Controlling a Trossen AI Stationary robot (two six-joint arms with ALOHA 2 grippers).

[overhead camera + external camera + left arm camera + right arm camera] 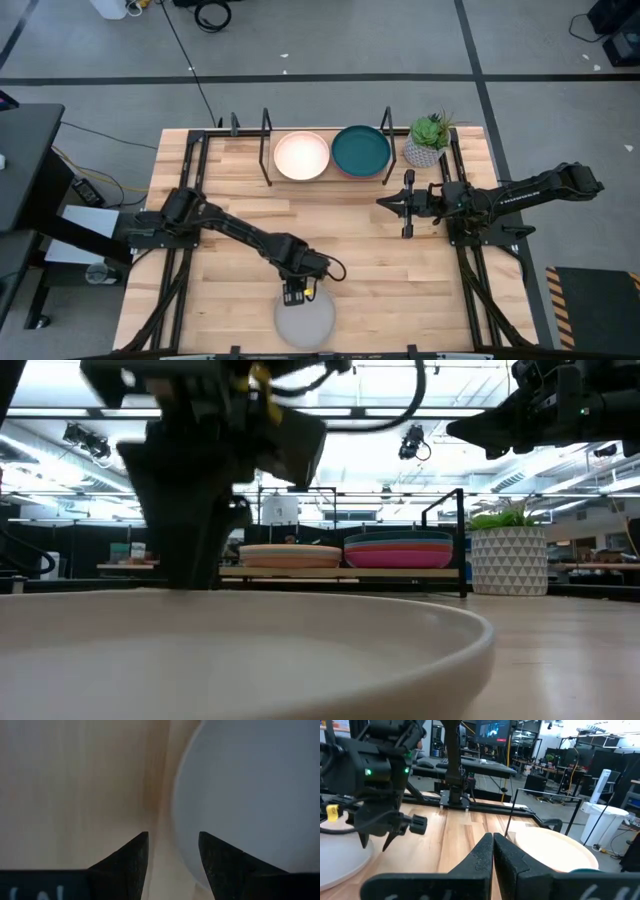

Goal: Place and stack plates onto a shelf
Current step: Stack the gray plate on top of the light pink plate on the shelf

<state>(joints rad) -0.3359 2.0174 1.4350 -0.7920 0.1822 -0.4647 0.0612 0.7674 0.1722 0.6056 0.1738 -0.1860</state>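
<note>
The light grey plate (304,321) lies at the table's near edge, well apart from the shelf (325,180) at the far side. The left gripper (296,292) hangs directly over the plate's shelf-side rim, fingers parted and empty; in the left wrist view the rim curves between the 2 fingertips (136,849). A round plate has no long axis. Judged next move: descend and clamp the rim. The plate is matte, shallow and smooth. The right gripper (387,202) waits near the shelf, fingers pressed together, holding nothing.
</note>
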